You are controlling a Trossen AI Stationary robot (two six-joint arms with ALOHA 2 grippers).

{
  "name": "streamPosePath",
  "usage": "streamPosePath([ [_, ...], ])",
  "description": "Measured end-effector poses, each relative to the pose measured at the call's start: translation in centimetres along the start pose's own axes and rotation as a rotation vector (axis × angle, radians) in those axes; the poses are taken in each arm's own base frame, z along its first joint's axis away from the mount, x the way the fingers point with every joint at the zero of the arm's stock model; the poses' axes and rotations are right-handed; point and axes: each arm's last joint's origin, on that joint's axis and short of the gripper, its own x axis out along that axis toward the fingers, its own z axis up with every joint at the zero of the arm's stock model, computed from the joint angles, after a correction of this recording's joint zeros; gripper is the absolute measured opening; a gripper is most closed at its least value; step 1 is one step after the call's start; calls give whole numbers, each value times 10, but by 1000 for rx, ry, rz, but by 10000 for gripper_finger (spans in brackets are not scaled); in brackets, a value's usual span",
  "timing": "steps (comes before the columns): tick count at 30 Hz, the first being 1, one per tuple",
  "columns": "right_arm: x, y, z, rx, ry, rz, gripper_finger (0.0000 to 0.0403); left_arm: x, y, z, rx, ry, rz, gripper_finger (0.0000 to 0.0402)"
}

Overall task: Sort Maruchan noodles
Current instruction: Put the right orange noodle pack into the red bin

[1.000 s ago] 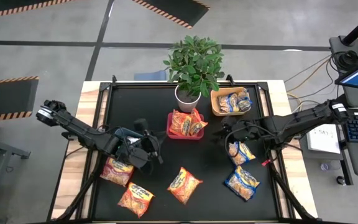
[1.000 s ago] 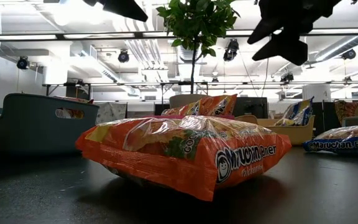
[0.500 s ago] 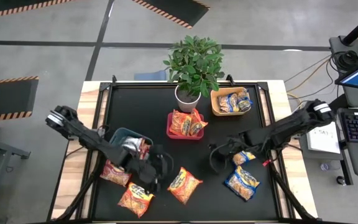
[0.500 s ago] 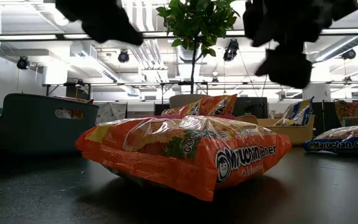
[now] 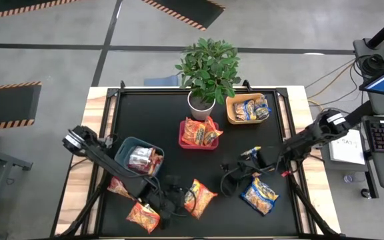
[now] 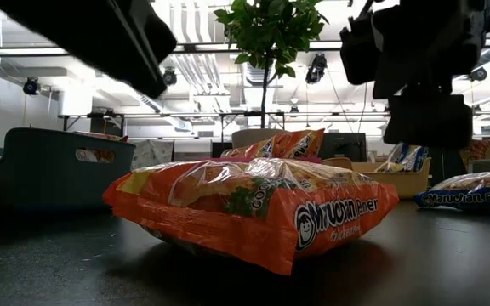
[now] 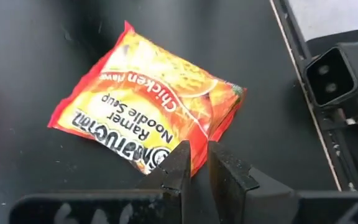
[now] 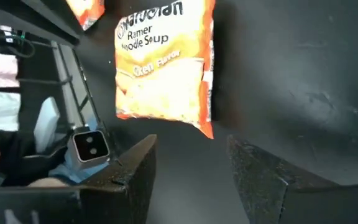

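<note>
Black mat-covered table [image 5: 145, 107]: potted green plant in a white pot [image 5: 207, 72] at the back centre. Right of it, tan plastic bin [image 5: 233, 117] holding blue-and-yellow ramen packets [image 5: 251, 109]. In front of the plant, red plastic bin [image 5: 183, 142] with orange ramen packets [image 5: 201, 131]. Left side, grey-blue plastic bin [image 5: 128, 145] with packets inside. Front centre, an orange Maruchan ramen packet [image 5: 199, 197] lies flat; another orange packet [image 5: 142, 216] front left; a blue-and-yellow packet [image 5: 259, 195] front right.
</note>
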Motion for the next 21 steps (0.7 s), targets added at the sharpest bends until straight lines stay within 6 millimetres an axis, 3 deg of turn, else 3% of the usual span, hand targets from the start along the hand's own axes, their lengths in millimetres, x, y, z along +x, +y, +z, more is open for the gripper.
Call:
streamPosePath([
  [9, 3, 2, -3, -58, -68, -29, 261, 16, -3, -12, -45, 41, 16, 37],
  [15, 20, -2, -5, -74, -96, -33, 316, 24, -4, -14, -38, 31, 20, 37],
  [21, 41, -10, -5, -74, -100, -30, 346, 36, -4, -20, -40, 22, 19, 37],
])
